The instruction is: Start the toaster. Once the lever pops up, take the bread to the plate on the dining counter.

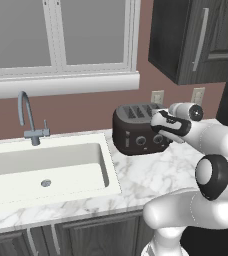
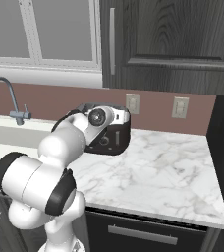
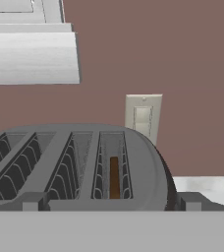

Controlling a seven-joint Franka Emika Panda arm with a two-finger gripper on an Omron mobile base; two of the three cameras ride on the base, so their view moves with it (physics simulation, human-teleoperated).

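1. Two-finger dark pincer (image 3: pixel 110 201) on the white arm: jaws spread wide, empty, poised just over the near top edge of the toaster.
2. Dark glossy rounded toaster (image 1: pixel 136 131), four slots, sits on the grey-veined marble worktop (image 2: pixel 168 170) near the wall; thin dark-brown bread slice (image 3: pixel 114 177) stands in the slot nearest the right end.
3. Lever not made out from here. Judged: starting step not yet done; next, hand must find the tab on the narrow side and press down.
4. Around: white sink basin (image 1: pixel 41 172) with grey tap (image 1: pixel 30 120) to the left, beige wall outlets (image 2: pixel 132 104) behind, dark cabinet (image 2: pixel 173 44) overhead, which may limit lifting room.
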